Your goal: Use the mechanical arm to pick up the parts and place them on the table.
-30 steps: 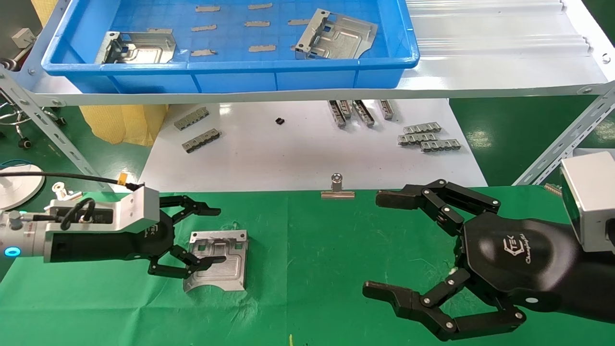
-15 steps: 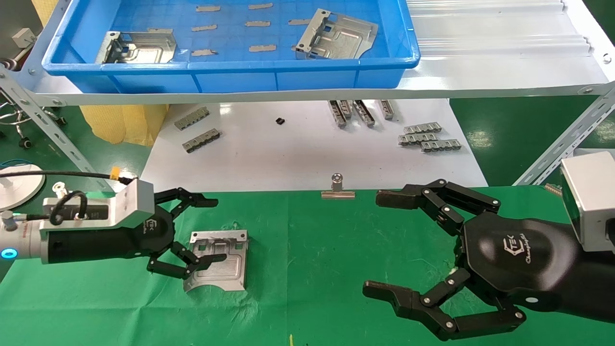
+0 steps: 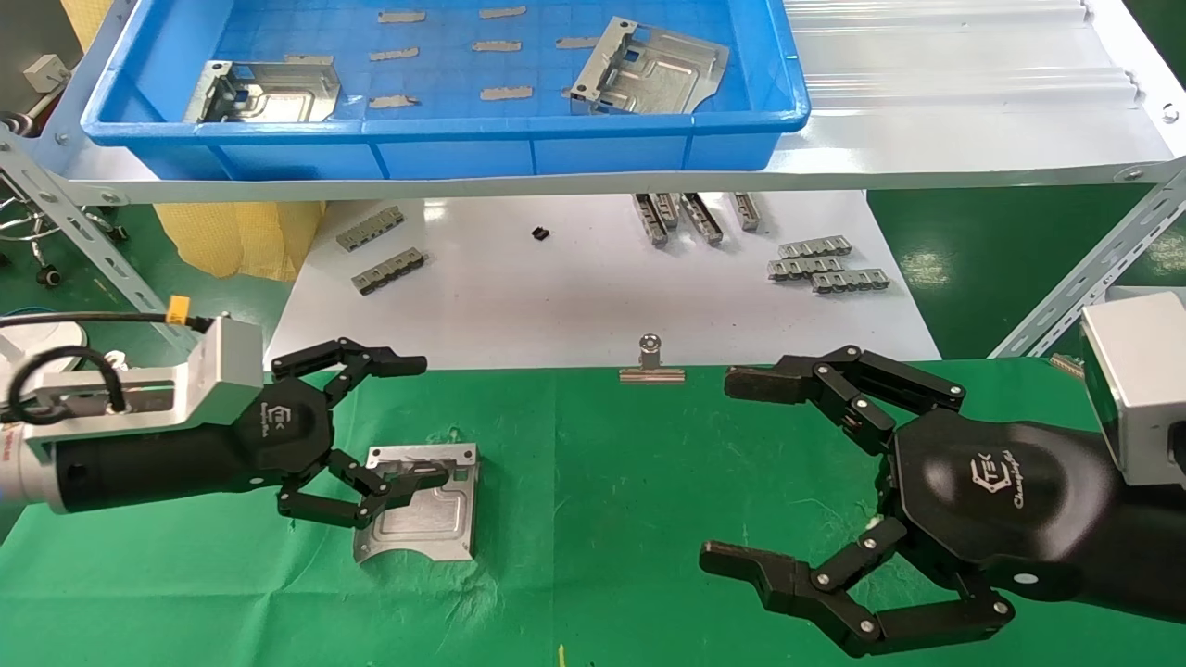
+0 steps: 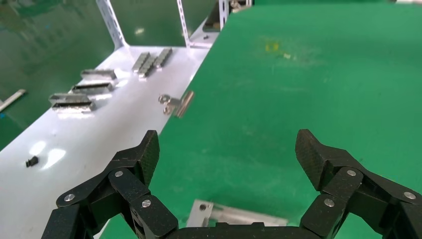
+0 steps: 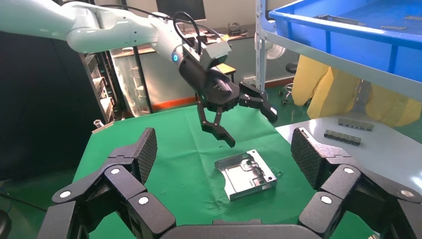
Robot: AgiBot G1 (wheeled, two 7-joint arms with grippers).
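One silvery part [image 3: 422, 508] lies flat on the green table [image 3: 602, 482], tabs towards the white sheet. My left gripper [image 3: 422, 419] hovers well above its left side, open and empty; the right wrist view shows its fingers [image 5: 221, 134] clear of the part [image 5: 246, 174]. In the left wrist view the part's edge [image 4: 234, 216] shows below my open left gripper [image 4: 229, 152]. Two more parts [image 3: 269, 93] [image 3: 653, 69] lie in the blue tray [image 3: 445, 120] on the shelf. My right gripper [image 3: 732, 471] is open and empty over the cloth at the right.
A white sheet [image 3: 574, 287] behind the cloth carries grey ridged strips [image 3: 825, 264] [image 3: 380, 250] and a small black bit [image 3: 539, 233]. A silver binder clip [image 3: 651, 363] sits at the cloth's far edge. Slanted metal shelf braces [image 3: 1084, 278] [image 3: 83, 232] stand at both sides.
My left gripper has risen off the part and drawn back a little to the left, tilting upward. The part stays on the cloth. The right arm has not moved.
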